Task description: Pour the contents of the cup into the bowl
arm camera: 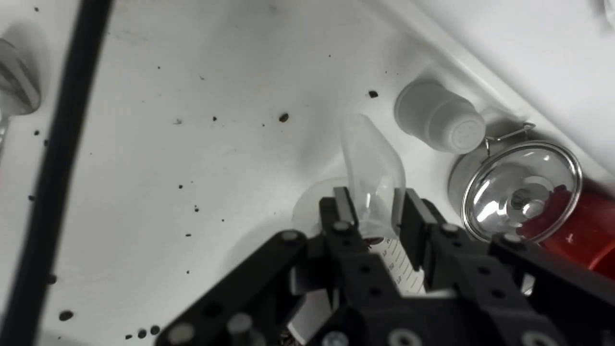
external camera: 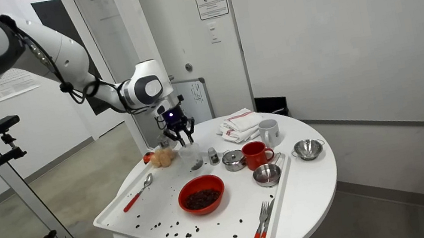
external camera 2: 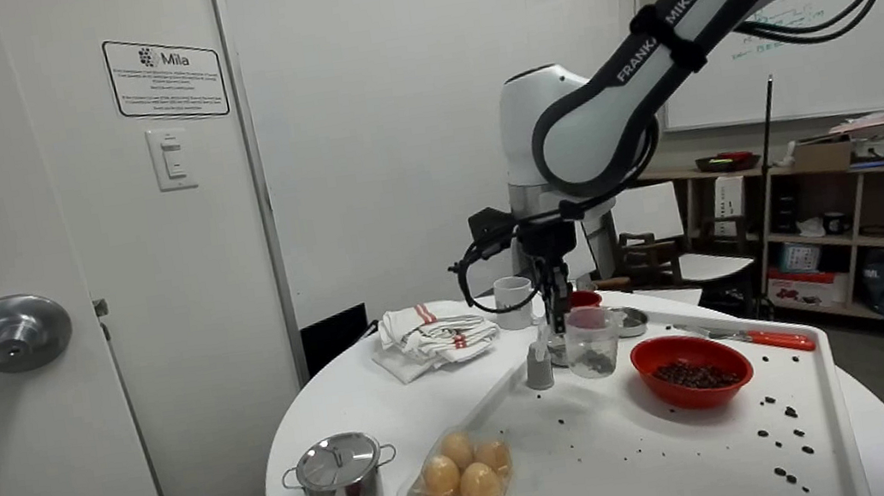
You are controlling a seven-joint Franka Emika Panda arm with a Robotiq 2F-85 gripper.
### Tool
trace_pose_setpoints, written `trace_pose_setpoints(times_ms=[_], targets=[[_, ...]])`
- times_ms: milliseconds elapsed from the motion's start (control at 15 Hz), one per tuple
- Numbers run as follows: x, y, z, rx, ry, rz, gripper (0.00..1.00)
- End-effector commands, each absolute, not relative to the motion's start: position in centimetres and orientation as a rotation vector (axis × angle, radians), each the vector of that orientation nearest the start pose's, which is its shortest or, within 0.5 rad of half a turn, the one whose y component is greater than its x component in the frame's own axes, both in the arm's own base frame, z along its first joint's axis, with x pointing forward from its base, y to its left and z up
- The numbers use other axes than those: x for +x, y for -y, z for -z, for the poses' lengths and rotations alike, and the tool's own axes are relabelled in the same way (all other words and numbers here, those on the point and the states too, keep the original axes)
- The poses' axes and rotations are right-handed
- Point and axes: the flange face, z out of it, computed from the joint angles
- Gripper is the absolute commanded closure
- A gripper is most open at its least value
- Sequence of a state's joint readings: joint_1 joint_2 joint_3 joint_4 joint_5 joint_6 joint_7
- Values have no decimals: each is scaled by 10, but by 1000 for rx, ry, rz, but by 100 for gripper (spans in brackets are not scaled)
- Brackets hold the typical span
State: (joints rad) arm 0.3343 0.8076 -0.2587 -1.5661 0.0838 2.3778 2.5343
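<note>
A clear plastic measuring cup (external camera: 189, 156) is upright on or just above the tray; some dark contents lie at its bottom. It also shows in an exterior view (external camera 2: 592, 335). My gripper (external camera: 186, 143) points down, its fingers close together on either side of the cup's clear handle (arm camera: 377, 163). In the wrist view the fingertips (arm camera: 374, 204) seem to press both handle edges. The wide red bowl (external camera: 206, 210) holds dark beans and stands apart from the cup, also in an exterior view (external camera 2: 693, 400). The cup's body is partly hidden by the gripper in the wrist view.
The white tray (external camera: 157, 207) carries scattered beans, a spoon (external camera: 138, 193) and packed eggs (external camera 2: 480, 485). Beside the cup stand a grey shaker (arm camera: 439, 117) and a lidded pot (arm camera: 523, 192). A red mug (external camera: 255, 155), a small pan (external camera: 267, 176) and cutlery (external camera: 260, 232) lie beyond.
</note>
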Motion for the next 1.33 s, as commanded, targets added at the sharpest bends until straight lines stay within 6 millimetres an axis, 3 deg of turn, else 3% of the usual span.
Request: trace_pose_setpoints(times_ms=[0, 533, 1000, 1267], targets=[[672, -69, -211, -1150, -2898, 73, 89], [606, -37, -237, -1226, -2894, -31, 89], [533, -22, -245, -1509, -2675, -292, 88], [517, 2, -246, -1572, -2527, -456, 88]])
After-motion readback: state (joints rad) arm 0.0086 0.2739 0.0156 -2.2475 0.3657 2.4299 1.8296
